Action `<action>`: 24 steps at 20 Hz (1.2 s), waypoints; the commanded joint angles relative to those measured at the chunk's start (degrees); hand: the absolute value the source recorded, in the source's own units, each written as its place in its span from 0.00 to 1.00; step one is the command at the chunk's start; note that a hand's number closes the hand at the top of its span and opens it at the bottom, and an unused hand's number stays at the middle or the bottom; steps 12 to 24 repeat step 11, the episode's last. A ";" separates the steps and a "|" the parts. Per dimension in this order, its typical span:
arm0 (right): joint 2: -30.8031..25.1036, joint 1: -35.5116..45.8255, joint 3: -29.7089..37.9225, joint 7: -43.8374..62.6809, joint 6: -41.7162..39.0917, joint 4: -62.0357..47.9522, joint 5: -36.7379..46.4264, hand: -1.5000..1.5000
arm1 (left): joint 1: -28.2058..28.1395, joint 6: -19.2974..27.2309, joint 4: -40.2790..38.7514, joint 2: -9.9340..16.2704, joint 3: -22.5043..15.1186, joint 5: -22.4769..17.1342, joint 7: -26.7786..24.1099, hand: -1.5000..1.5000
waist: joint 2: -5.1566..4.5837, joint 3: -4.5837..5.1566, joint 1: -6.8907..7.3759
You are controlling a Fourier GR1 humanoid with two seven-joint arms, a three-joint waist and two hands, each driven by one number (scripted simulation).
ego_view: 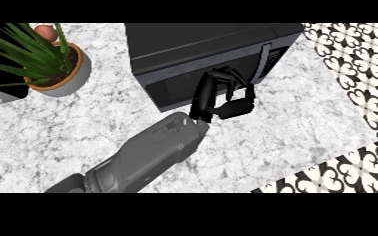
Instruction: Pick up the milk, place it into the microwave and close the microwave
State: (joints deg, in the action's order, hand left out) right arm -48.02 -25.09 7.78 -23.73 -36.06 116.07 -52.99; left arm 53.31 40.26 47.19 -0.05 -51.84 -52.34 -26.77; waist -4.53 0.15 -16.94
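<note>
Microwave (193, 42) front behind left hand (212, 94)

The microwave (199, 55) is a black box with its door shut, a grey handle near its right side. It stands just beyond the hand (221, 95), whose fingers touch its door. No milk shows.

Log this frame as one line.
left hand: at microwave door front, beside handle | door: looks shut | milk: not visible | right hand: not in view | potted plant: far left
</note>
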 commanded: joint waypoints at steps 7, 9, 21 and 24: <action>-1.39 0.10 0.41 0.81 -1.29 1.07 -1.40 0.00 | 4.17 0.44 -5.96 0.05 4.42 -3.32 -2.60 1.00 | -0.58 -0.04 -0.66; -1.51 0.11 0.34 1.00 -1.38 1.12 -1.86 0.00 | 4.20 0.78 -6.08 0.05 4.00 -3.52 -3.57 1.00 | -0.60 -0.05 -0.58; -1.65 -0.27 0.48 1.36 -0.96 1.72 -2.12 0.00 | 3.56 1.35 -6.38 0.05 3.65 -3.83 -4.68 1.00 | -0.60 0.05 -1.16; -1.65 -0.27 0.48 1.36 -0.96 1.72 -2.12 0.00 | 3.56 1.35 -6.38 0.05 3.65 -3.83 -4.68 1.00 | -0.60 0.05 -1.16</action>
